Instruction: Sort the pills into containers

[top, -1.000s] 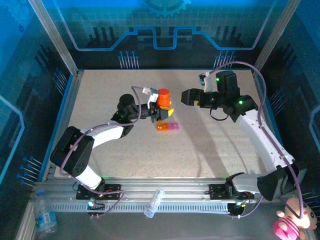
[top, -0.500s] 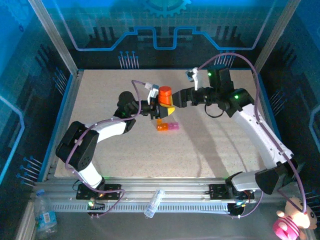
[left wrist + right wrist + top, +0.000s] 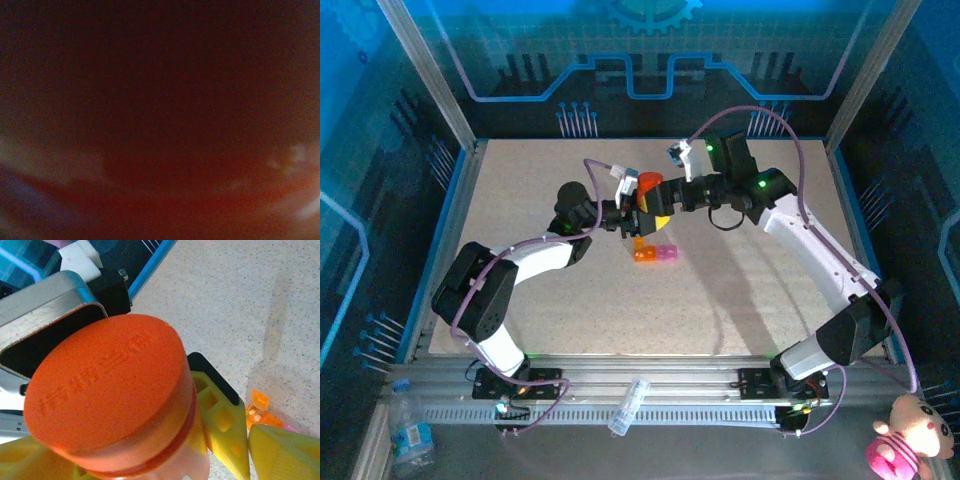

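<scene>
The right tool [image 3: 663, 190] has swung in from 3 o'clock and now straddles the top of the capped bottle [image 3: 110, 395], its fingers spread rather than clenched. The left tool [image 3: 630, 215] grasps the bottle upright over the counter [image 3: 740, 290], so uncapping looks to be next and sorting has not begun. There is one bottle and one strip of four containers [image 3: 655, 253], two orange and two pink, lying just at its 5 o'clock.

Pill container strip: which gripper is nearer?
Left. The left gripper holds the orange bottle next to the container strip; the right gripper sits farther back, at the bottle's cap.
</scene>
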Available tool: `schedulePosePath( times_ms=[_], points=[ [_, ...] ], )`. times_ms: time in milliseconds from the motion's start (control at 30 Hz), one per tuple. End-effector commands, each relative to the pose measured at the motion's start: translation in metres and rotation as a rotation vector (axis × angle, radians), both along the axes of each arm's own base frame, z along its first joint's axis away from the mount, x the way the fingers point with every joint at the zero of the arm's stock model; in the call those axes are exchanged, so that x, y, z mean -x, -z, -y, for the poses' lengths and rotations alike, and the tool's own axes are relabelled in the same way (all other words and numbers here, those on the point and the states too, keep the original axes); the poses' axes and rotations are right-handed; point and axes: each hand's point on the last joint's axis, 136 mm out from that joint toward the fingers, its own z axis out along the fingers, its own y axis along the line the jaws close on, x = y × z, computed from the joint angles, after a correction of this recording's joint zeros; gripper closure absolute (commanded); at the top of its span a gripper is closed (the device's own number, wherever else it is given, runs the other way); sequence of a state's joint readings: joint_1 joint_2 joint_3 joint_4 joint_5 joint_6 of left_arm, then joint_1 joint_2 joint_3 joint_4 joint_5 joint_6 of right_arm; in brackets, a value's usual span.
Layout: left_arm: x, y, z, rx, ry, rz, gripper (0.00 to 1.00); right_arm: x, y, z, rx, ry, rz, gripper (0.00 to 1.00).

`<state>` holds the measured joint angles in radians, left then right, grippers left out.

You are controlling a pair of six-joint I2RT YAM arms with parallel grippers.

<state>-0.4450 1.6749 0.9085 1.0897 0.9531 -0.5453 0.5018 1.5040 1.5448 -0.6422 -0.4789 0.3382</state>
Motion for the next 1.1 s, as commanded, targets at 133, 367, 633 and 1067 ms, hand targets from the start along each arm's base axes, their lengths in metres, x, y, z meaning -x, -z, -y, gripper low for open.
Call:
schedulePosePath(
  times_ms=[133,367,633,1067],
  points=[
    [0.0,-0.018,0.0,0.024,0.017,0.071,1.0,-0.015,-0.002,0.008,-0.012,0.105,0.03,0.22],
    [0.0,-0.018,0.0,0.023,0.018,0.072,1.0,-0.018,0.007,0.038,-0.017,0.195,-0.004,0.26],
    [-0.001,-0.012,0.002,0.015,0.027,0.065,1.0,-0.003,-0.008,0.053,-0.046,0.17,0.026,0.23],
    [0.002,-0.007,0.004,-0.024,0.05,0.067,1.0,0.01,-0.045,0.03,-0.113,-0.031,0.137,0.13]
  ],
)
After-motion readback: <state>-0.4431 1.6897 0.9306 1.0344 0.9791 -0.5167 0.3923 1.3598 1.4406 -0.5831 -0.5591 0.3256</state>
